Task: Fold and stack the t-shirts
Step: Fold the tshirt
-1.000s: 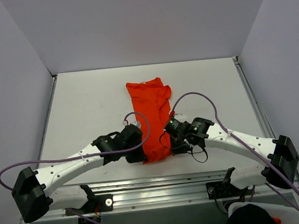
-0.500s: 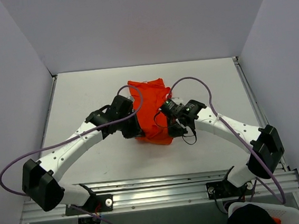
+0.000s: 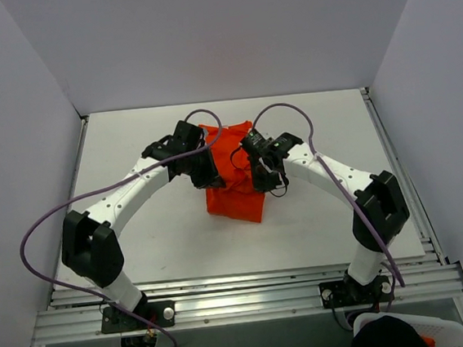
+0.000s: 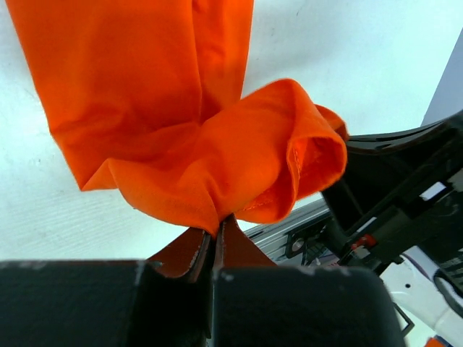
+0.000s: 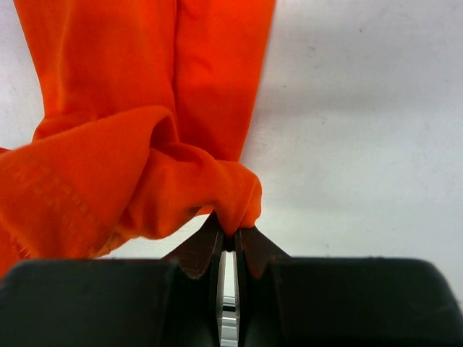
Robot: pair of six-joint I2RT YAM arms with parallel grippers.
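The orange-red t-shirt (image 3: 235,191) lies in the middle of the white table, folded lengthwise into a narrow strip and doubled over toward the far end. My left gripper (image 3: 208,178) is shut on the strip's left corner, and the cloth (image 4: 181,137) bunches at its fingertips (image 4: 215,235). My right gripper (image 3: 258,173) is shut on the right corner, and the cloth (image 5: 137,144) hangs from its tips (image 5: 230,235). Both grippers hold the near hem lifted over the shirt's far half.
The white table (image 3: 139,232) has grey walls on three sides. A metal rail (image 3: 244,299) runs along the near edge. A white basket (image 3: 395,334) with dark cloth sits below the rail at the right.
Both grippers have carried the shirt's near hem away from the rail toward the far end. The strip now doubles over itself and looks shorter.
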